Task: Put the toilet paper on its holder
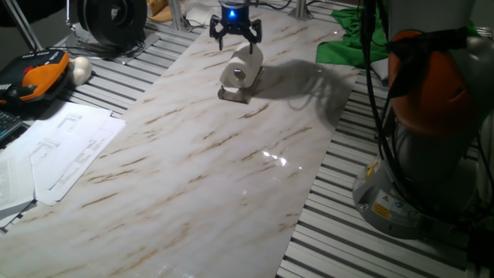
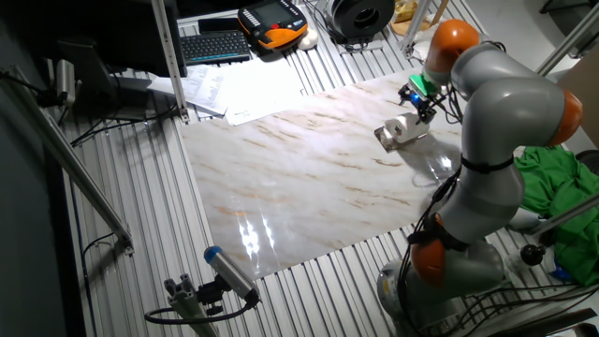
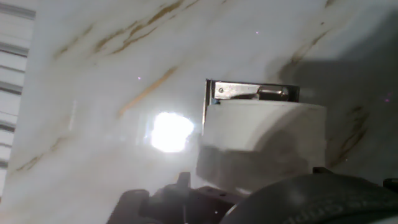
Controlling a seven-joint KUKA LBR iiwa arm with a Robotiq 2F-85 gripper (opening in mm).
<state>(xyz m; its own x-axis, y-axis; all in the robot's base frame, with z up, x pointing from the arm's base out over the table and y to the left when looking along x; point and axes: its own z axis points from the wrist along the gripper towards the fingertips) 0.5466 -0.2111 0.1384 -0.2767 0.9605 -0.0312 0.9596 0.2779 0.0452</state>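
You have the toilet paper (image 1: 241, 68) sitting on the holder (image 1: 234, 94), near the far end of the marble board (image 1: 208, 154) in one fixed view; its hollow core faces that camera, so the roll lies tilted on the bar rather than standing upright, and the dark base shows just under its lower end. Your gripper (image 1: 235, 31) hangs directly above the roll, just beyond it from that camera, with its dark fingers (image 1: 218, 31) spread apart and pinching nothing; whether the tips touch the paper you cannot tell from that view. In the other fixed view the roll (image 2: 401, 127) sits on the same base (image 2: 386, 139) at the board's (image 2: 309, 178) right side, with the gripper (image 2: 418, 96) just above and behind it. In the hand view you look down on the white roll (image 3: 261, 146), with the shiny metal edge of the holder (image 3: 252, 92) showing just beyond it and a bright glare on the marble (image 3: 112, 62) to the roll's left. Well away from the holder, at the left of the board, lie loose papers (image 1: 62, 150), an orange-and-black pendant (image 1: 35, 77) and a small white ball (image 1: 80, 69); a green cloth (image 1: 347, 42) lies to the right of the holder
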